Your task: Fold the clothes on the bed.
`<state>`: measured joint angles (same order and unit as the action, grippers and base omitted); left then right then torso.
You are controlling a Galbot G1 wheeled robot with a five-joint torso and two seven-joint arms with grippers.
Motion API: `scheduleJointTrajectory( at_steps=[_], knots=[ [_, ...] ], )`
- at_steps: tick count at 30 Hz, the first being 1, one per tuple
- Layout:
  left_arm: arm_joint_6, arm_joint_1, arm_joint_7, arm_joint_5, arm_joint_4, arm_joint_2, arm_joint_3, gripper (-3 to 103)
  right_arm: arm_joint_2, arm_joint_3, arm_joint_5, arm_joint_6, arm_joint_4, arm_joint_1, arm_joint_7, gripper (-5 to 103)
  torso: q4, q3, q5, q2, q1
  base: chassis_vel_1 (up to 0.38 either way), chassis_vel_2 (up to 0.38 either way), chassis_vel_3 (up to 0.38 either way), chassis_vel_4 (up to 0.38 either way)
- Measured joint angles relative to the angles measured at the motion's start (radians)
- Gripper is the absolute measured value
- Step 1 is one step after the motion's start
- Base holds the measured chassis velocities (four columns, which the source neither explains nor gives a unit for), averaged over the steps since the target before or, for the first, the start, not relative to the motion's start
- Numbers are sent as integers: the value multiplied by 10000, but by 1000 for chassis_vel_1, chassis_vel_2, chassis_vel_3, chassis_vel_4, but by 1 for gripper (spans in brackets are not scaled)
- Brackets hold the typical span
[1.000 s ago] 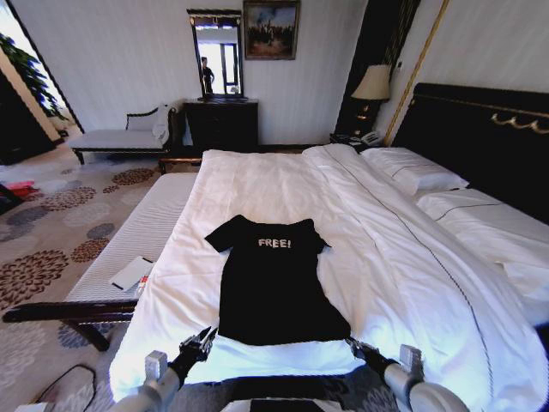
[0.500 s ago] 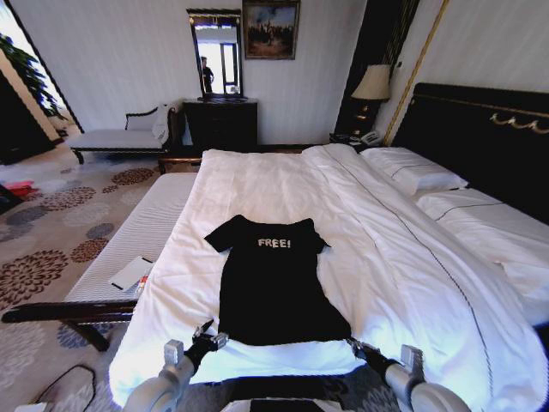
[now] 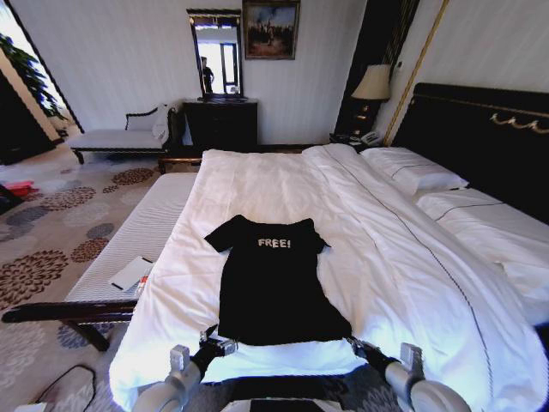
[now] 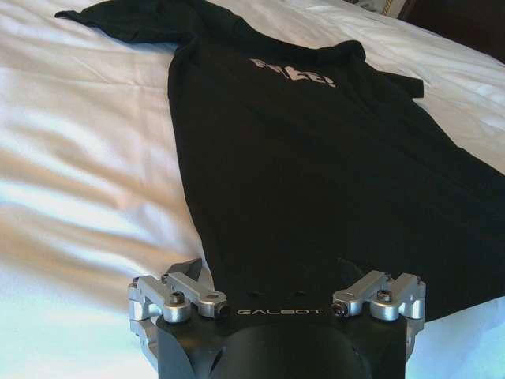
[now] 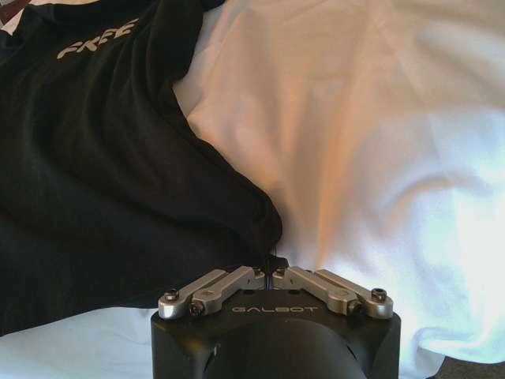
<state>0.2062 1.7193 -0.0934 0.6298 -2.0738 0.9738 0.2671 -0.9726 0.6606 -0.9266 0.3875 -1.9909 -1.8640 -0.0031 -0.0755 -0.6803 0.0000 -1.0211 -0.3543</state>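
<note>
Folding has not started yet, as far as I can see. The black T-shirt lies flat and spread out on the white duvet of the bed, with its "FREE!" letters facing up and both sleeves out to the sides. No part is turned over, so all the folds are left to do.

My right hand is at the shirt's bottom corner on my right side. Its fingers are pinched together, and the dark hem comes right to them, so I think it has the corner. My left hand sits at the bottom hem near the corner on my left side. Its fingers stand wide, with the cloth between them, not pinched.

Compared with 1 second ago, my left hand has slid inward, toward the shirt, and is now at the hem. My right hand is in the same place. The shirt has not moved.
</note>
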Motion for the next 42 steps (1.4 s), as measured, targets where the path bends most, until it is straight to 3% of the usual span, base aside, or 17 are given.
scheduleJointTrajectory(
  at_steps=[2, 5, 7, 13, 15, 17, 19, 23, 24, 26, 30, 42],
  knots=[
    [0, -15, 6, -29, 49, 10, -36, 97, 0, -2, -4, 0, -22, 11, 0, 0, 0, 0, 0, 0, 0, 0, 0, 0, 0],
    [-1, -46, 31, -93, 104, 50, -111, 82, -3, -18, -13, 1, -91, 41, 13, 0, 1, 0, 0, 0, 0, 0, 0, 0, 0],
    [-2, -46, 33, -103, 104, 53, -119, 82, -4, -20, -13, 2, -95, 40, 14, 0, 1, 0, 0, 0, 0, 0, 0, 0, 0],
    [-46, 129, 81, -127, -37, 59, -56, 55, -13, -23, 3, 2, -77, 31, 16, 0, 0, 0, -1, 0, 0, 0, 0, 0, 0],
    [-50, 166, 85, -127, -63, 50, -37, 55, -13, -23, 3, 2, -76, 31, 15, 0, 0, 0, -1, 0, 0, 0, 0, 0, 0],
    [-63, 409, 86, -111, -229, 7, 124, 38, 6, -23, 0, 2, -81, 38, 25, 0, 0, 0, -1, 0, 0, 0, 0, 0, 0],
    [-64, 502, 86, -88, -287, -6, 195, 38, 19, -24, -7, 2, -87, 48, 31, 0, 0, 0, 0, 0, 0, 0, 0, 0, 0],
    [-64, 792, 99, 49, -456, -21, 438, 16, 69, -51, -29, 6, -130, 93, 53, 0, 0, 0, -1, 0, 0, 0, 0, 0, 0],
    [-64, 792, 99, 49, -456, -21, 438, 16, 69, -51, -29, 6, -130, 93, 53, 0, 0, 0, -1, 0, 0, 0, 0, 0, 0],
    [-64, 950, 97, 90, -550, 13, 552, 6, 78, -67, -35, 16, -203, 101, 63, 0, 0, 0, -1, 0, 0, 0, 0, 0, 0],
    [-56, 1185, 88, 130, -710, 62, 690, 2, 86, -60, -37, 24, -310, 47, 68, 0, 1, 0, 0, 0, 0, 0, 0, 0, 0],
    [-34, 1918, 59, 280, -1245, 197, 1296, 2, 61, 77, 361, 31, -752, -604, 11, 0, 0, 1, -1, -1, 0, 0, 0, 0, 0]
  ],
)
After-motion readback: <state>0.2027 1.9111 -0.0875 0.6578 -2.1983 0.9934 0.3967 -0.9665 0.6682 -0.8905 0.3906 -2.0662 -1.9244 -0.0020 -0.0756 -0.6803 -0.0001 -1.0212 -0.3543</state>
